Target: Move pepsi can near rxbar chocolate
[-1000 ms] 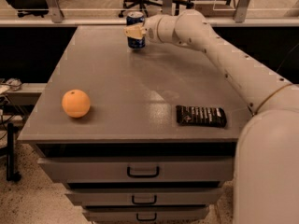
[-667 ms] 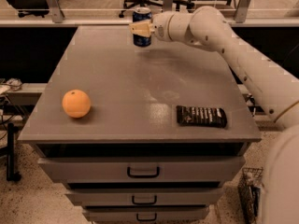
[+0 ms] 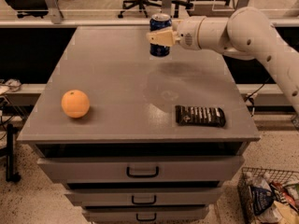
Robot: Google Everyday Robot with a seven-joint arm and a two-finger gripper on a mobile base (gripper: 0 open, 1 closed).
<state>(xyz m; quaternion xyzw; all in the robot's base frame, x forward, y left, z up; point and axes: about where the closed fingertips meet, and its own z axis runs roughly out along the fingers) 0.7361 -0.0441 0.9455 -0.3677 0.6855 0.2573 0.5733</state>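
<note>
Shifted rightward over the far part of the table (image 3: 112,78) since a second ago, carrying the pepsi can (image 3: 160,49) upright and well clear of the surface, dark shadow spread below it. Clamped by the gripper (image 3: 156,37) reaching in from the right, pale fingers (image 3: 162,38) closed around the middle of the blue body, silver top showing above. Well apart from the rxbar chocolate (image 3: 200,115), flat in a black wrapper with white print near the front right edge, orange (image 3: 75,103) at front left.
</note>
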